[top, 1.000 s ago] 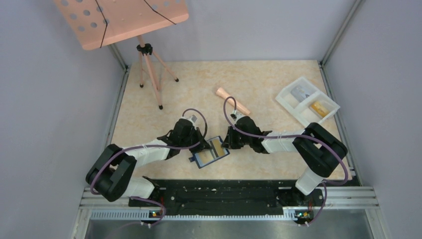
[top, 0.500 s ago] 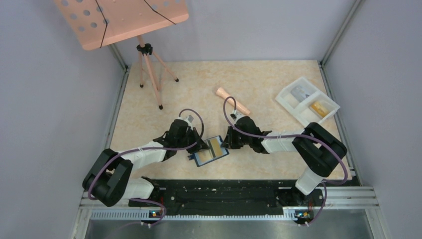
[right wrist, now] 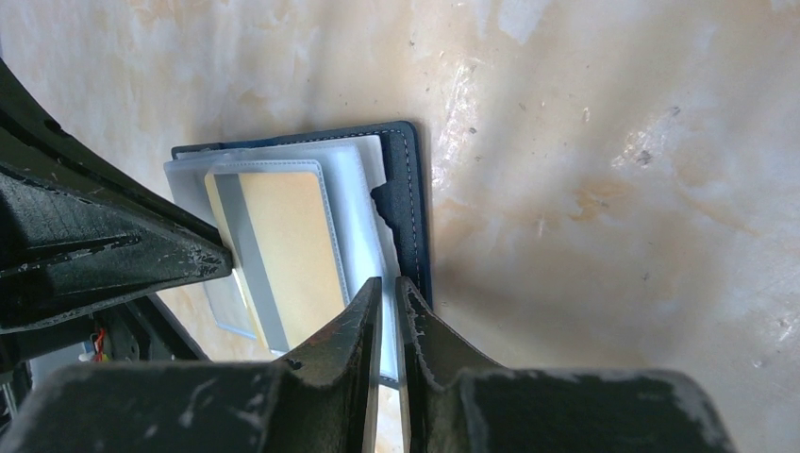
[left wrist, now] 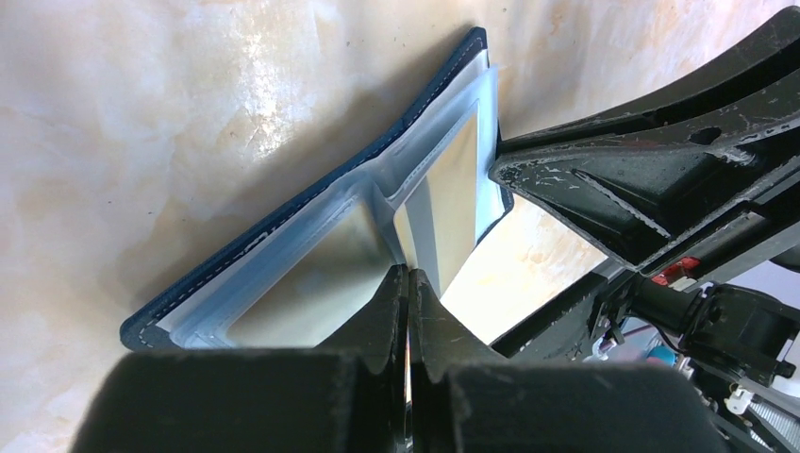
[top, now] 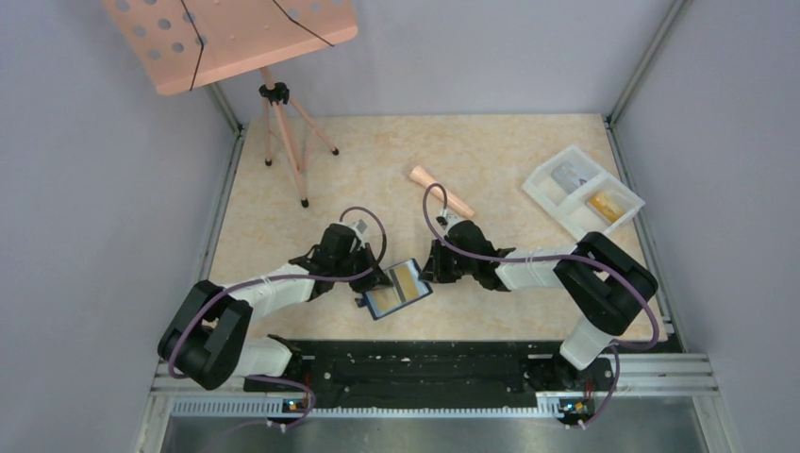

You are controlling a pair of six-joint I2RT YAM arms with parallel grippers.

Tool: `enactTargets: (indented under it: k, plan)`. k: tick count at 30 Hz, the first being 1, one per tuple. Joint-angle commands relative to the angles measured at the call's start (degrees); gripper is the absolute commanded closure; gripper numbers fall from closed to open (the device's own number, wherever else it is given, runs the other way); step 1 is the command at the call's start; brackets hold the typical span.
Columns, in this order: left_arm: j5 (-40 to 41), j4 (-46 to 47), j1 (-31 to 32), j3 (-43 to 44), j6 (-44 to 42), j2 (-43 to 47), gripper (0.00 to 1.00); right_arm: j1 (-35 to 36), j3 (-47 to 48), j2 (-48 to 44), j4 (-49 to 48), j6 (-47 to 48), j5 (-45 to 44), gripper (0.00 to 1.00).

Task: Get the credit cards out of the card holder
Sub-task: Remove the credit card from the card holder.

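Note:
The card holder lies open near the table's front edge, navy outside with pale blue clear pockets. A tan-gold credit card sits in its right pocket and another in its left. My left gripper is shut, its tips pressed at the holder's middle fold; whether they pinch a leaf does not show. My right gripper is shut on the holder's clear pocket edge, beside the tan card.
A white two-compartment tray at the back right holds a silver and a gold card. A pink cylinder lies behind the grippers. A tripod music stand stands at the back left. A black rail runs along the near edge.
My left arm has drawn back slightly to the left, and the holder has shifted a little with it. The right arm has stayed put.

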State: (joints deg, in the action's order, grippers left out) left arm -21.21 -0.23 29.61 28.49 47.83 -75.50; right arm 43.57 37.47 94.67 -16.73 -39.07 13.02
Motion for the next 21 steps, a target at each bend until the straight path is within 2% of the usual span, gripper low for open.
enactTargets:
  k: [1, 8, 15, 21]
  plan:
    - [-2.7, -0.3, -0.5, 2.0, -2.2, 0.9, 1.00, -0.7, -0.8, -1.4, 1.4, 1.7, 1.2, 0.87]
    - [-3.7, -0.3, -0.5, 4.1, -5.1, -1.2, 1.00, -0.7, 0.3, -7.6, 1.9, 2.0, 2.7, 0.76]
    - [-5.7, 2.1, -0.6, 4.5, -5.7, -3.1, 1.00, -0.5, 1.7, -6.0, -1.5, 2.2, 7.3, 0.75]
    - [-6.4, 2.5, -0.6, 4.7, -5.3, -3.7, 1.00, -0.2, 3.1, -2.5, -0.8, 1.9, 6.5, 0.70]
